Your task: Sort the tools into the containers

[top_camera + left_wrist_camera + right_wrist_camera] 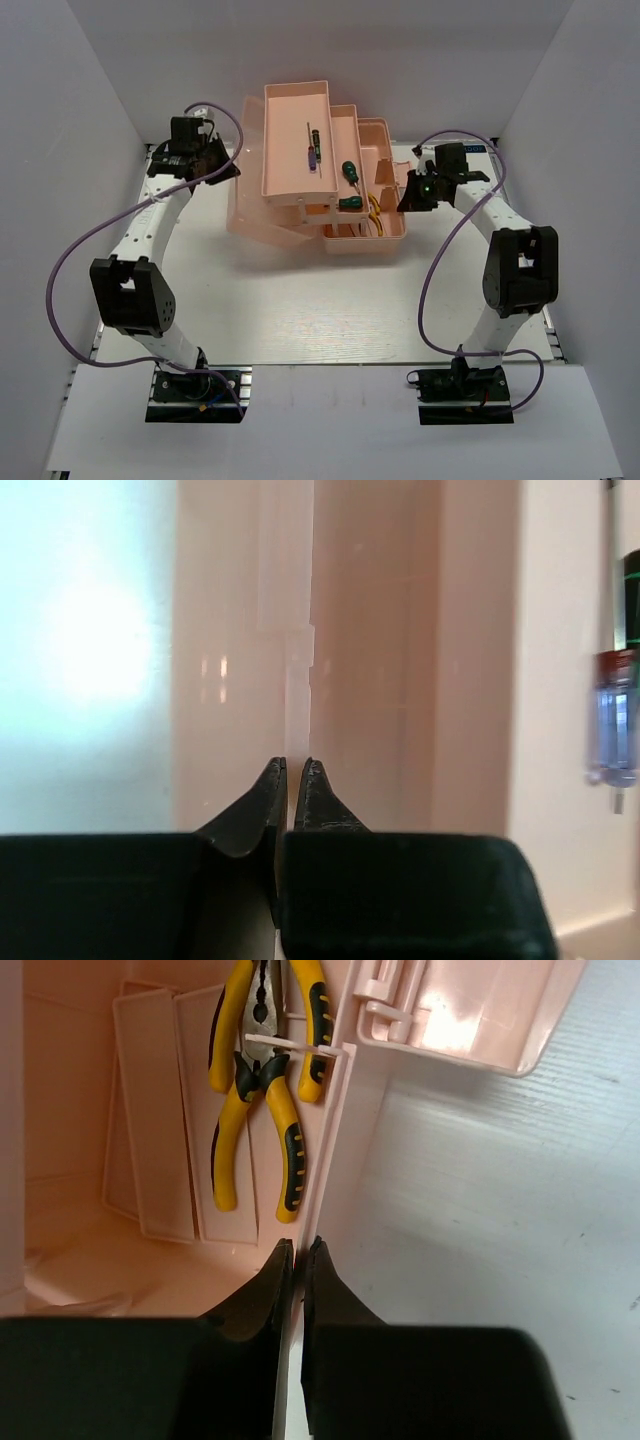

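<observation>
Since the left hand (295, 770) pinches the edge of the toolbox's lid and the right hand (300, 1248) a toolbox (340, 1130) wall, we judge an uneven pull could tip it, spilling the pliers (248, 1072) and screwdrivers (313, 155) lying inside.

Top view: bright, even overhead light, soft shadow beside toolbox (285, 140). Left wrist: blown-out glare at left; screwdriver (612, 720) blurred. Right wrist: pliers (224, 1155) sharp.

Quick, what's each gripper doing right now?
Left gripper: closed, pinching the thin edge of the toolbox's lid.
Right gripper: closed, pinching the toolbox side wall.
</observation>
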`<state>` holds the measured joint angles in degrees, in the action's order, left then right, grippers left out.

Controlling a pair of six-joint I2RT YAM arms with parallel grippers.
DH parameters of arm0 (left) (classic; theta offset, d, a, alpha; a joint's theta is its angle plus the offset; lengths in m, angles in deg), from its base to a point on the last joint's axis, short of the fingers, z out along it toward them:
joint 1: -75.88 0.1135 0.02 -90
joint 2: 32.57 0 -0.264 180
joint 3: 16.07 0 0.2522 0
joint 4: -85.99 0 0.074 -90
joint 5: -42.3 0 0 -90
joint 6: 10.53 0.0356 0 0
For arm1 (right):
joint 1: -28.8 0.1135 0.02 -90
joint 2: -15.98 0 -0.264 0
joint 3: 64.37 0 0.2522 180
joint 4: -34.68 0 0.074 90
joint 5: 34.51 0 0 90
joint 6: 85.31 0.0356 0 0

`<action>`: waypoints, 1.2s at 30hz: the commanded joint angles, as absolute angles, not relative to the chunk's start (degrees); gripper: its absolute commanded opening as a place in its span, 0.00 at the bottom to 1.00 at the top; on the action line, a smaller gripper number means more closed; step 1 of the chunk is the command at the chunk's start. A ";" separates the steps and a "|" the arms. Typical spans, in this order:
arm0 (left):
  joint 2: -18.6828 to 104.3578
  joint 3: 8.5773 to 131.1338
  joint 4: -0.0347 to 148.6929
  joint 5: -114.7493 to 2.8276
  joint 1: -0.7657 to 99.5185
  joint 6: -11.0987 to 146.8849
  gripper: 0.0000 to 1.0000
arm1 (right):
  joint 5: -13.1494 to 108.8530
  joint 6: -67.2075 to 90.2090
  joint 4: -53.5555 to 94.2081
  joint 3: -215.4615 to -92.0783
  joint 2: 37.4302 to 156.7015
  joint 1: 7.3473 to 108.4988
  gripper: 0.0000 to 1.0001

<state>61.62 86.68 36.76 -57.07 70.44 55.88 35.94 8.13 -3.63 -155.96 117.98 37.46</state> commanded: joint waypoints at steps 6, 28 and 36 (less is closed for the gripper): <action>61.82 94.45 44.36 -61.32 63.15 50.21 0.00 | 29.12 9.43 -9.75 -154.60 114.60 41.54 0.00; 76.85 105.97 44.98 -57.28 43.80 47.74 0.00 | 34.75 10.75 -10.54 -154.69 114.60 44.53 0.00; 80.02 105.97 44.98 -56.75 39.76 47.22 0.00 | 35.28 11.45 -10.80 -154.87 115.21 44.27 0.00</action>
